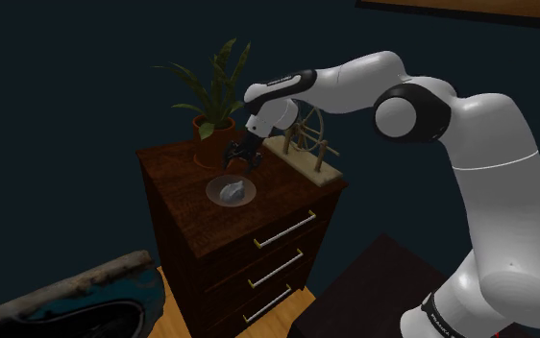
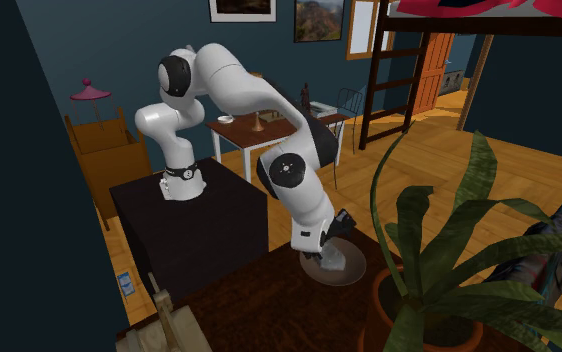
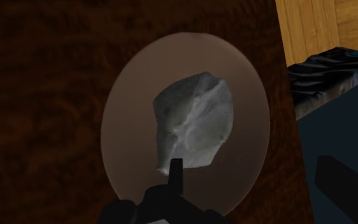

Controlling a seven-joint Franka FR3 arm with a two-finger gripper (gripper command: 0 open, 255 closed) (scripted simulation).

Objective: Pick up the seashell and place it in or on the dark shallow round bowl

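A pale grey seashell [image 3: 193,121] lies in the middle of a shallow round brownish bowl [image 3: 127,95] on top of a dark wooden dresser [image 1: 177,206]. In the shoulder view the seashell [image 1: 230,192] rests in the bowl [image 1: 210,189] just below my black gripper [image 1: 242,165]. The gripper [image 3: 254,172] hovers a little above the shell with its fingers apart, one fingertip [image 3: 175,167] near the shell's edge, touching nothing. The second exterior view shows the gripper [image 2: 335,232] over the bowl [image 2: 314,272] and the shell [image 2: 335,260].
A potted plant [image 1: 212,96] stands at the dresser's back, close behind the gripper. A wooden wheel ornament [image 1: 306,144] on a pale base sits beside it. The dresser top ends just past the bowl, above its drawers [image 1: 282,230]. A blue object [image 1: 76,302] lies on the floor.
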